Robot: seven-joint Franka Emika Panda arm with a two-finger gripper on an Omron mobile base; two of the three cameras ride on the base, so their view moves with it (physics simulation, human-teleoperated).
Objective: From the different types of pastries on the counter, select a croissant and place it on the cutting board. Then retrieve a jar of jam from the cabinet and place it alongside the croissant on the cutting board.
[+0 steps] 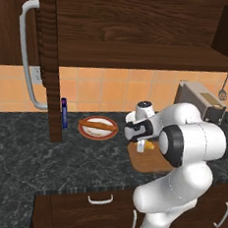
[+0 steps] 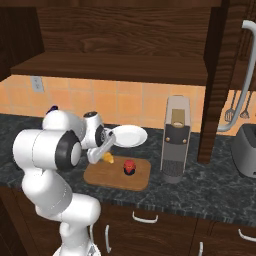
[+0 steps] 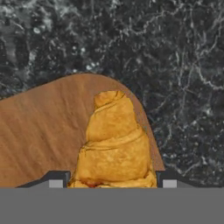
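Left base: gripper [image 1: 141, 147] low over cutting board [image 1: 148, 161], croissant [image 1: 150, 145] at its tip.
Right base: croissant [image 2: 108, 158] on board's [image 2: 137, 180] left end, jar of jam [image 2: 129, 166] mid-board.
Hand: both fingertips [image 3: 56, 180] flank the croissant [image 3: 114, 142], not yet closed on it, near board's [image 3: 39, 131] rounded corner.

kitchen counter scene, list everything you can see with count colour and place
croissant: 1, golden yellow, between the end effector's fingers on a corner of the cutting board
cutting board: 1, light brown wood, on the counter
jar of jam: 1, dark body with red top, on the cutting board
long pastry: 1, orange-brown, on the red-rimmed plate
white plate: 1, behind the board
blue bottle: 1, beside the cabinet wall
coffee machine: 1, grey, right of the board
toaster: 1, grey
cabinet: 1, dark brown, door open
counter: 1, dark marbled
end effector: 1, not yet shut on the croissant
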